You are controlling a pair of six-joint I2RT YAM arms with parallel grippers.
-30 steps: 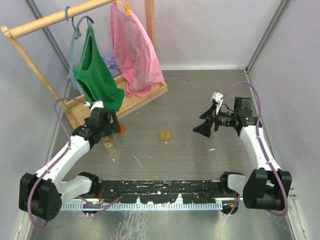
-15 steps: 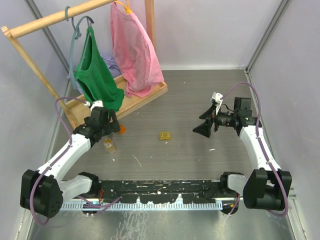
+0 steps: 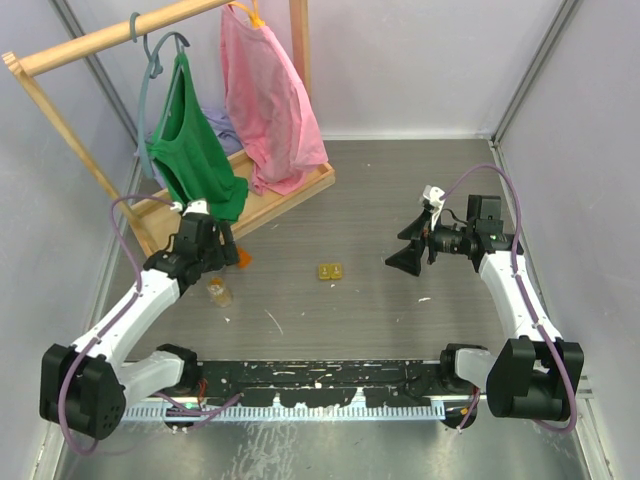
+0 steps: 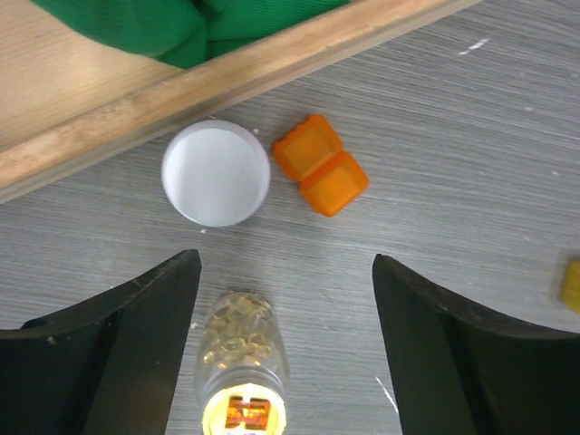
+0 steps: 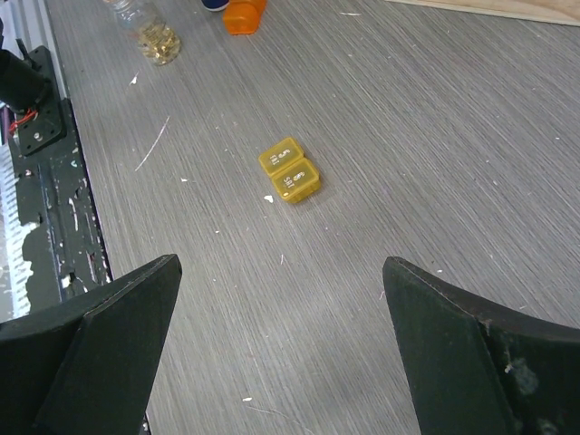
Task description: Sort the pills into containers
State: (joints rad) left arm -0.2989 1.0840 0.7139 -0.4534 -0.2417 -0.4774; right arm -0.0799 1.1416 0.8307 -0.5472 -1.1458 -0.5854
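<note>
Left fingers (image 4: 118, 335) gape past the pill bottle (image 4: 240, 353) near the tray edge (image 4: 227, 82) — right fingers (image 5: 91, 353) gape too.

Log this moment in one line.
left gripper: open, past pill bottle | right gripper: open, clear of yellow pill box | held: nothing

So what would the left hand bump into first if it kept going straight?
Most likely the orange pill box, which sits ahead of its fingers; the white cap lies just beside it. Depth is hard to judge.
</note>
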